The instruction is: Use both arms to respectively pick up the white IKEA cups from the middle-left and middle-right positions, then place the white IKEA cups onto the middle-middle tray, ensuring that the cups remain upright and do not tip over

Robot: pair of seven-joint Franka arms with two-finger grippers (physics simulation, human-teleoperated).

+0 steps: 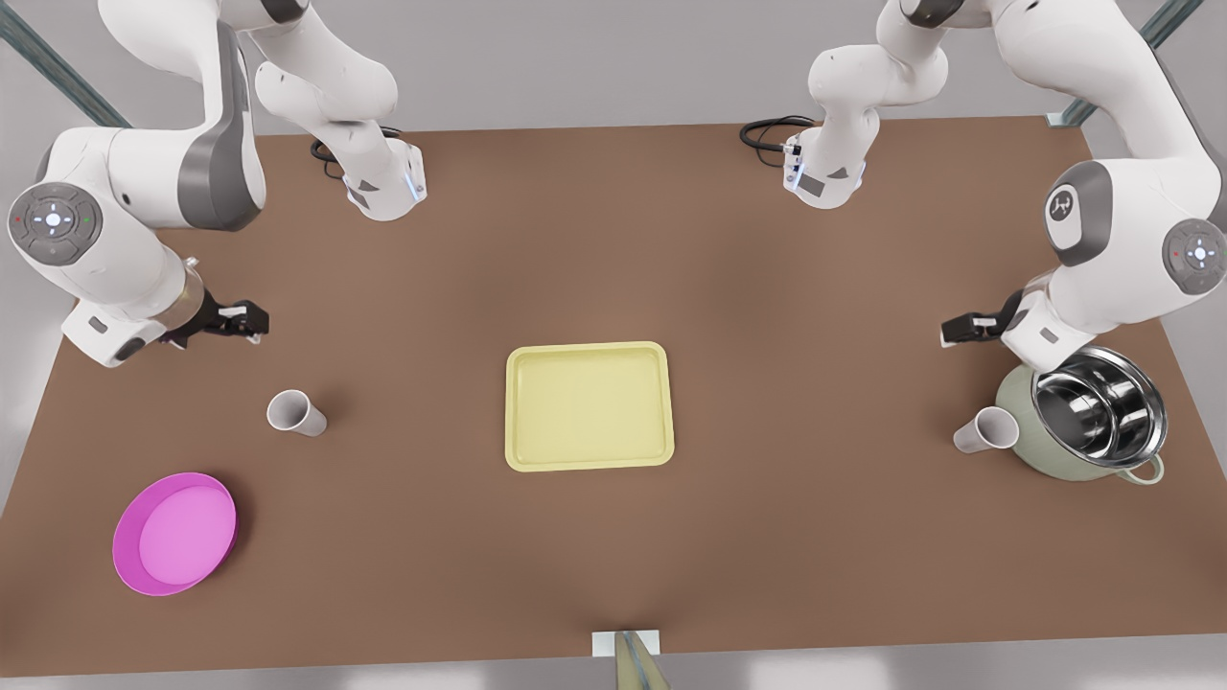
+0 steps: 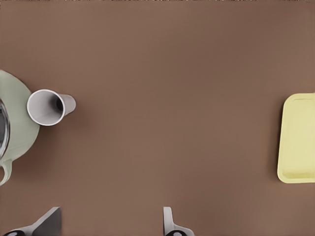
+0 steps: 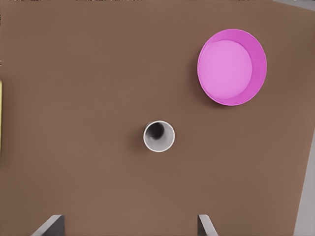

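1. I've got the right gripper [image 1: 251,319] at the front view's left, above the table [image 1: 613,240], fingers spread wide with nothing between them; in its wrist view both fingertips [image 3: 49,225] flank bare table.
2. Its white cup [image 1: 295,413], a plain tapered tumbler with a dark inside, stands upright, apart from the gripper on the side away from the arm bases, with the pink bowl [image 1: 174,533] farther that way.
3. The pale yellow tray [image 1: 588,406], low-rimmed, lies between both grippers, well apart from each.
4. The left gripper [image 1: 961,329] hangs at the front view's right, jaws wide and empty. Its white cup [image 1: 985,430] stands beyond it, just beside the pale-green pot [image 1: 1093,414].
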